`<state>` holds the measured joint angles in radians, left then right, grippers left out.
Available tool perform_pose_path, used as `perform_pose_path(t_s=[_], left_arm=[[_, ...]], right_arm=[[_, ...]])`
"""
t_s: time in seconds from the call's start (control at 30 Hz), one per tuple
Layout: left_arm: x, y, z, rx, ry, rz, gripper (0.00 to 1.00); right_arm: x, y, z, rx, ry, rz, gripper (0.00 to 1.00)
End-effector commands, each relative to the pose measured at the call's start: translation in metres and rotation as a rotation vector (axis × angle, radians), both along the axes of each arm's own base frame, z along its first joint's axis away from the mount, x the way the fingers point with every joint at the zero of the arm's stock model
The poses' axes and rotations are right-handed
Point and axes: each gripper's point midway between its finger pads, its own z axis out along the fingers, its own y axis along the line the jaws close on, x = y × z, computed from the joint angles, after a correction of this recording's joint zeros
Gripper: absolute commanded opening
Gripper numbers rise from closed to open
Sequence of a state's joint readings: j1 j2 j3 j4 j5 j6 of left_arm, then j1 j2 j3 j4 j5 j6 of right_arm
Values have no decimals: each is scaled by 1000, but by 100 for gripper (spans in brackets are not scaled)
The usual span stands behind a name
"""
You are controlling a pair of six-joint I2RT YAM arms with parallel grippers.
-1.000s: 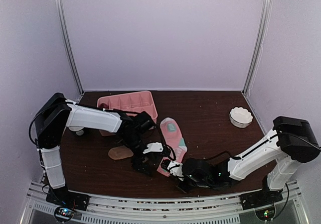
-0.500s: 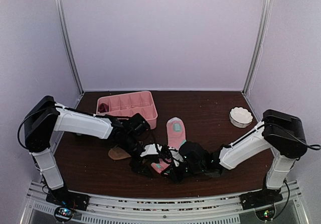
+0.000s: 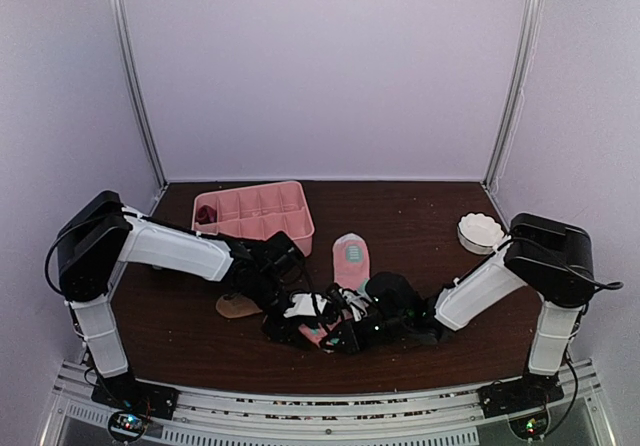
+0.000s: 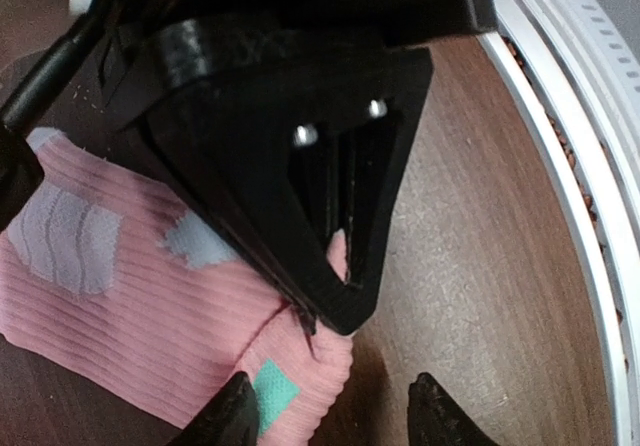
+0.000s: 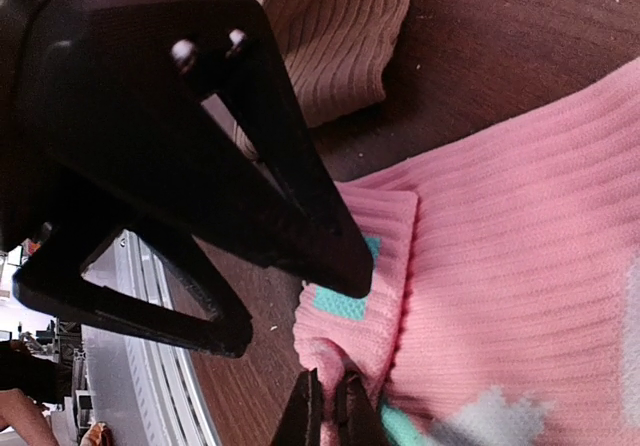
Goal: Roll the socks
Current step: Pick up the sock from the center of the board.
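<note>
Pink sock (image 5: pixel 520 266) lies flat on the table (image 4: pixel 470 266), its near end pinched in the closed right gripper (image 5: pixel 328 411). The left gripper (image 4: pixel 335 411) hovers spread over that edge. Best, I judge, to pin the fabric there while the right tucks tightly.

Table (image 3: pixel 420 226): dark brown wood, speckled with crumbs (image 3: pixel 425 206).
Pink sock (image 3: pixel 350 258): flat, near end under the left gripper (image 4: pixel 335 411) and right gripper (image 5: pixel 328 406).
Tan sock (image 3: pixel 238 307): just left of the left gripper.
Pink tray (image 3: pixel 262 232): beyond the left gripper.
White bowl (image 3: pixel 480 232): well right of the right gripper.

White arms (image 3: pixel 180 249), black joints (image 3: pixel 92 246)
</note>
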<state>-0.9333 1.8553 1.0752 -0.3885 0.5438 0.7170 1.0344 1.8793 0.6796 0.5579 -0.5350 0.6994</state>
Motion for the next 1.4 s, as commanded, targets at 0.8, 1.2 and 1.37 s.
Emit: perform_pose_path(t_s=[0.8, 1.2, 1.37], left_arm=[[2, -18, -4, -10, 28, -44, 47], [1, -16, -24, 60, 44, -13, 16], [5, -18, -22, 99, 146, 51, 9]], right_arm=[[-32, -78, -71, -315, 210, -42, 0], [-30, -73, -55, -233, 212, -55, 7], [-13, -79, -35, -189, 83, -111, 27]])
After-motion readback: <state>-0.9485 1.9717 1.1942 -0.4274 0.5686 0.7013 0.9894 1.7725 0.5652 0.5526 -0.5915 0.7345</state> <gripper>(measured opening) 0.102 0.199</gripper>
